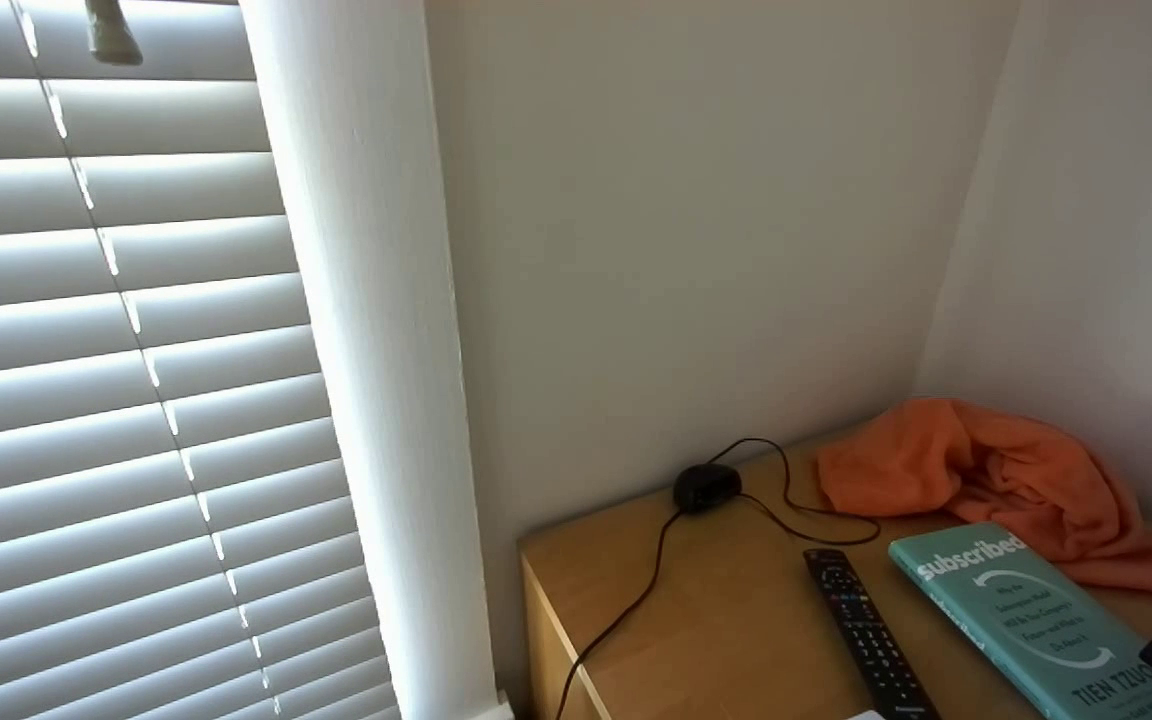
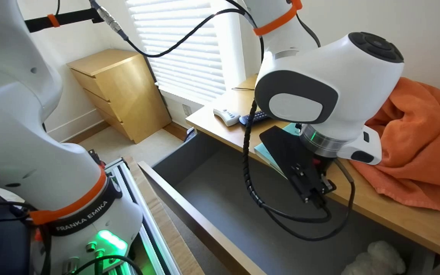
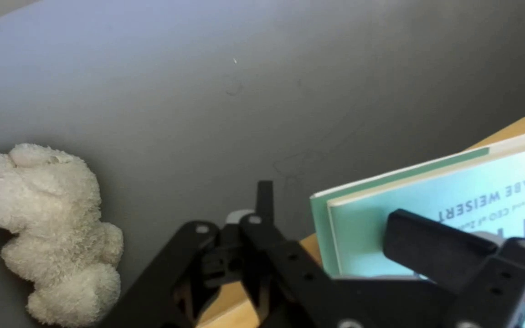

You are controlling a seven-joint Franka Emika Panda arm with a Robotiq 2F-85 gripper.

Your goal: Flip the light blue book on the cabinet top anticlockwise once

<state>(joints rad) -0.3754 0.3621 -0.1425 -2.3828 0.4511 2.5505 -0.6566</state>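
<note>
The white robot base stood at the left, glowing green low down and banded in orange. Far behind it was a wooden chest of drawers, and right of that the white window blinds. Next came the cabinet top, with a grey-lined drawer drawn out on its near side. On the top, going rightward, lay a white handset and, just beside it, a black remote; farther back sat a small corded black box. Right of the remote the light blue book lay flat, front cover up, at the near edge; in the wrist view one corner reached past that edge, above the drawer. The gripper was at that corner, its fingers spread wide, one over the cover and one beyond the end of the book. The finger over the cover perhaps touched it, but the view was too poor to be sure. Toward the near right a fluffy white toy lay in the drawer. Last, on the right of the cabinet top, an orange cloth was heaped near the book, its lower part spread close to the near edge
</note>
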